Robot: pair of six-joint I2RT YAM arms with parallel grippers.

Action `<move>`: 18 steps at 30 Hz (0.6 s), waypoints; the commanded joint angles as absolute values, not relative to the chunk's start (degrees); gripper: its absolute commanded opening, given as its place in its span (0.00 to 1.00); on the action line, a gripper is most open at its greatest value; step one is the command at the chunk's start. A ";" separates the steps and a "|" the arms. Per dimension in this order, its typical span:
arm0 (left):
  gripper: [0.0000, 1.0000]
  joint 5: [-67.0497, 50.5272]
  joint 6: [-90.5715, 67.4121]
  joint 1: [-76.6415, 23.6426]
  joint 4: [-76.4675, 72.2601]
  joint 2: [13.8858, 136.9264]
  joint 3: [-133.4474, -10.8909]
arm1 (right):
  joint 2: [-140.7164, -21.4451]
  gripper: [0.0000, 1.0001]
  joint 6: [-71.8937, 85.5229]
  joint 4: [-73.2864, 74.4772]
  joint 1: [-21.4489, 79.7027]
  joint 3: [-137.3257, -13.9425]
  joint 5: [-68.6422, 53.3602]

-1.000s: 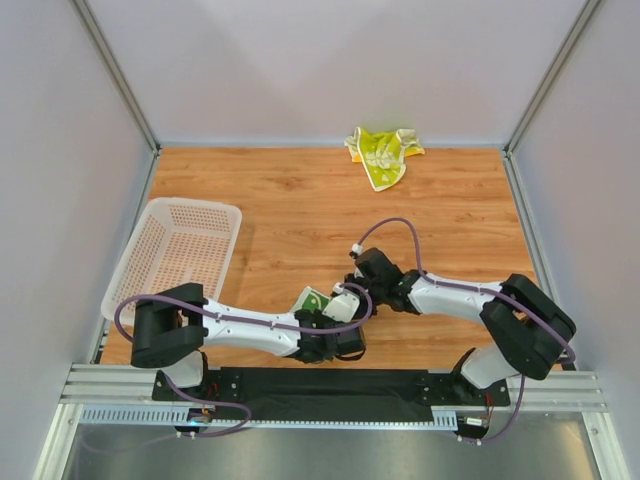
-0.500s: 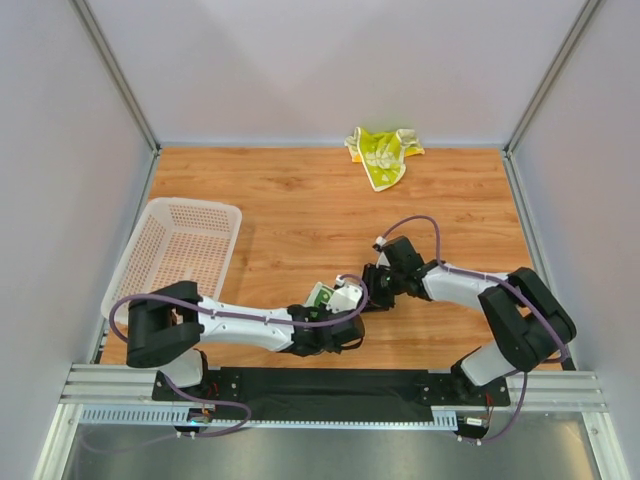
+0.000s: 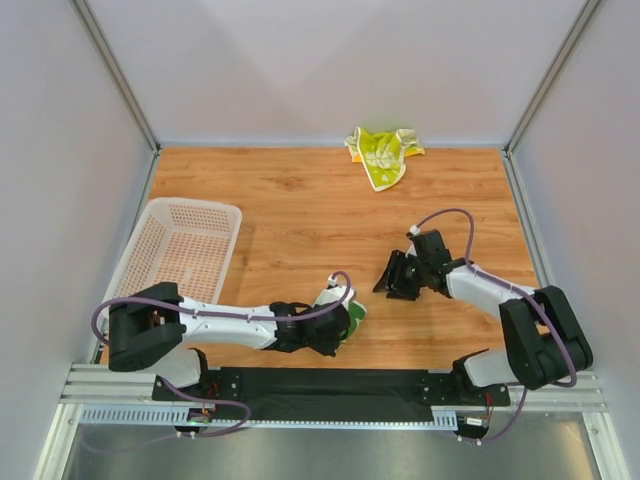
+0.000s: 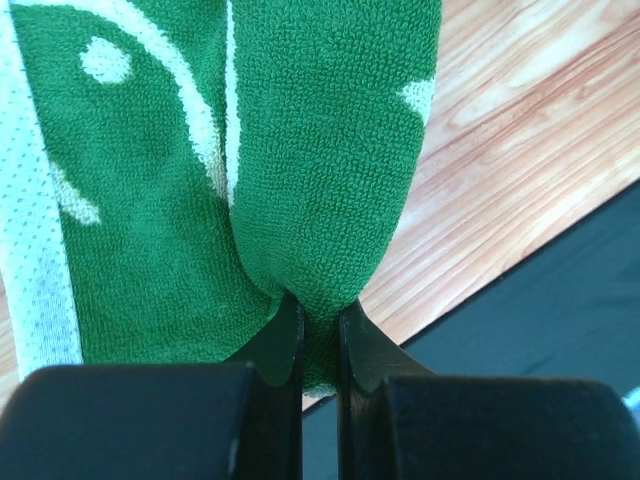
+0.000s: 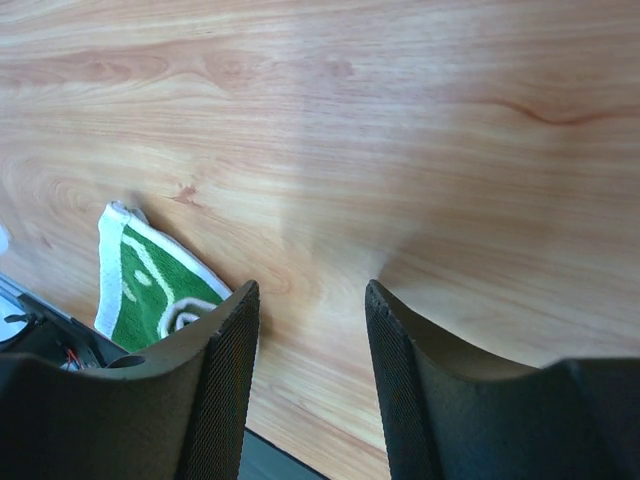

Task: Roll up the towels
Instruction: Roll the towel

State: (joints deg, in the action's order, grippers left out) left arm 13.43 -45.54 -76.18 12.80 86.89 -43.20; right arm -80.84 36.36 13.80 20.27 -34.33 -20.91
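A green towel with white markings (image 3: 352,316) lies near the table's front edge. It fills the left wrist view (image 4: 300,150) and shows in the right wrist view (image 5: 150,290). My left gripper (image 3: 340,318) is shut on a fold of this green towel, the cloth pinched between its fingers (image 4: 285,335). My right gripper (image 3: 392,280) is open and empty, low over bare wood to the right of the towel; its fingers (image 5: 228,370) stand apart. A crumpled yellow-green towel (image 3: 382,151) lies at the back of the table.
A white mesh basket (image 3: 180,250) stands at the left. The black base rail (image 3: 330,385) runs along the front edge, close under the green towel. Grey walls enclose the table on three sides.
My right gripper has let go of the green towel and drawn back to the right. My left gripper has turned and shifted right with the towel, which now lies nearer the front edge.
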 commanded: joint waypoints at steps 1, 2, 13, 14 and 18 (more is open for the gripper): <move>0.00 1.33 -46.93 -74.10 12.31 87.02 -39.82 | -74.91 0.48 34.72 14.33 19.16 -32.35 -19.86; 0.00 -1.64 -47.46 -72.53 10.83 86.05 -39.29 | -73.93 0.48 34.63 13.80 19.07 -31.82 -20.12; 0.00 -17.39 -51.50 -65.04 8.27 83.94 -39.03 | -63.20 0.61 37.62 3.26 18.98 -24.09 -31.37; 0.00 -18.10 -51.94 -63.99 7.30 83.67 -38.59 | -61.63 0.62 37.97 1.95 18.98 -22.78 -32.86; 0.00 -20.12 -54.57 -61.79 4.93 84.46 -35.51 | -57.22 0.69 41.13 -3.42 18.98 -17.85 -37.08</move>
State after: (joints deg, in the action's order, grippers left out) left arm -15.66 -51.53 -63.22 6.17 84.75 -37.74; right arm -60.47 38.35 3.20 19.18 -20.73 -31.83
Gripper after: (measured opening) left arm 0.117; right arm 0.676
